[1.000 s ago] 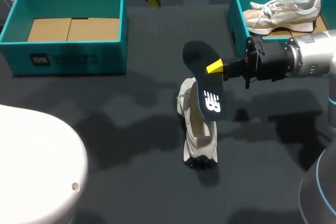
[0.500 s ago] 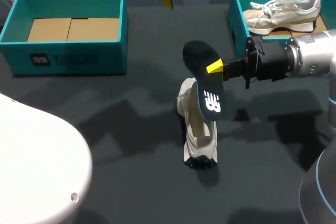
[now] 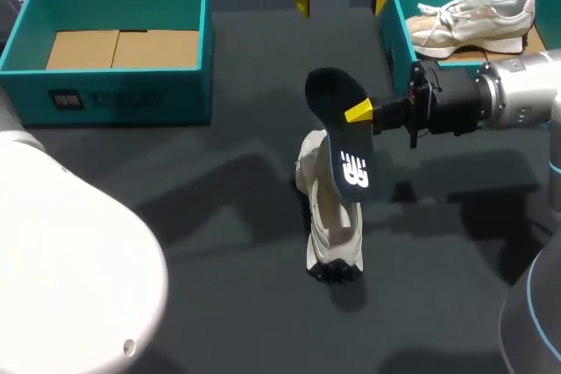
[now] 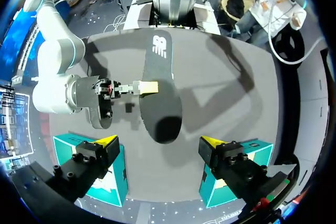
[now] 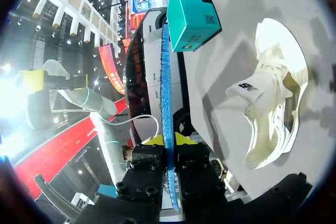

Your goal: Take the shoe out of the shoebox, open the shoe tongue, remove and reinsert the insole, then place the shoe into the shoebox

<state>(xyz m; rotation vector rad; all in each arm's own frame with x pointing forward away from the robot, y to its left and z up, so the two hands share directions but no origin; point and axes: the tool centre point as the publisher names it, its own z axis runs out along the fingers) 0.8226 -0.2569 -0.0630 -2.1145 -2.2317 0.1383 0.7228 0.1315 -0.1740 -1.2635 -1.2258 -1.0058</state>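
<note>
Since a second ago my left gripper (image 3: 341,3) has slid sideways, far beyond the shoe (image 3: 329,216), its fingers spread wide and empty. My right gripper (image 3: 358,113) stays clamped on the dark insole (image 3: 344,142), holding it high above the shoe. The shoebox (image 3: 394,28) stands beyond the shoe, well apart.

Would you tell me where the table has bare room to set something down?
The dark table is bare between the left teal shoebox and the white sneaker mid-table, and on that sneaker's near side. It is crowded around the black insole in the right gripper, beside the right teal shoebox.
</note>
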